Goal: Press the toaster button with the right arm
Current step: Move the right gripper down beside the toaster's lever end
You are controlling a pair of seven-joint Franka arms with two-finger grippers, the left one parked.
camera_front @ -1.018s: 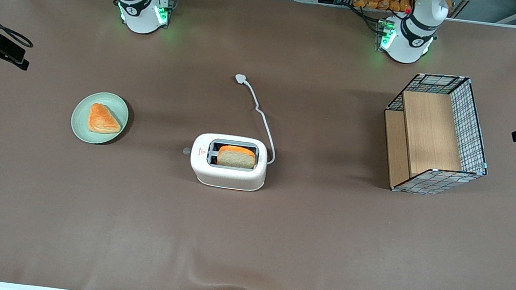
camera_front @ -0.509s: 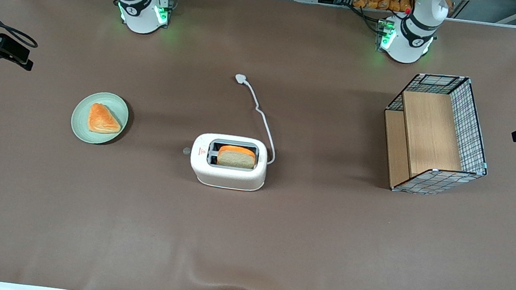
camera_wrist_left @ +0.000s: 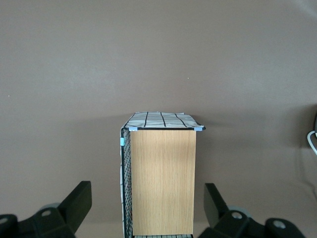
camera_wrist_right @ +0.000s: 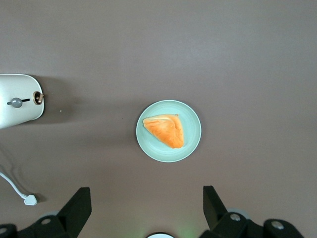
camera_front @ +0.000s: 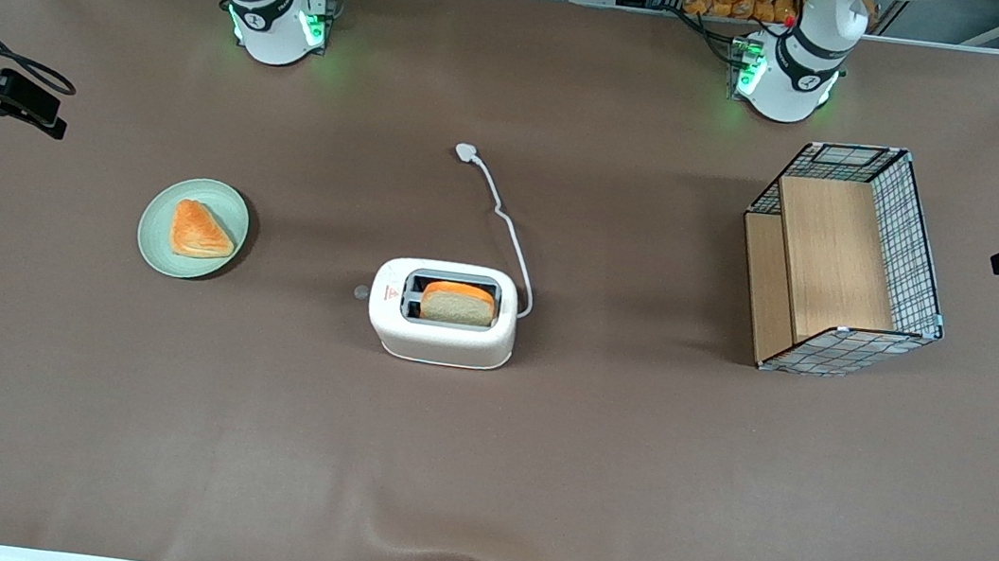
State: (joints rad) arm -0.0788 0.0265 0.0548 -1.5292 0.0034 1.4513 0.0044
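Note:
The white toaster [camera_front: 440, 338] stands mid-table with a bread slice [camera_front: 457, 304] in one slot. Its small grey button [camera_front: 361, 292] sticks out of the end that faces the working arm's end of the table. In the right wrist view the toaster [camera_wrist_right: 17, 116] shows that end, with the button [camera_wrist_right: 17, 102] beside a brass-coloured dial [camera_wrist_right: 36, 97]. My right gripper [camera_wrist_right: 147, 208] is open and empty, high above the plate, well away from the toaster. Its black body shows at the edge of the front view [camera_front: 16, 102].
A pale green plate [camera_front: 158, 224] with an orange pastry [camera_front: 199, 229] lies between the toaster and the working arm's end; it also shows in the right wrist view [camera_wrist_right: 190, 144]. The white cord and plug [camera_front: 466, 152] trail from the toaster. A wire-and-wood basket [camera_front: 845, 261] stands toward the parked arm's end.
The right gripper's black body at the edge of the front view has shifted slightly toward the table's middle. The toaster, plate and basket have not moved.

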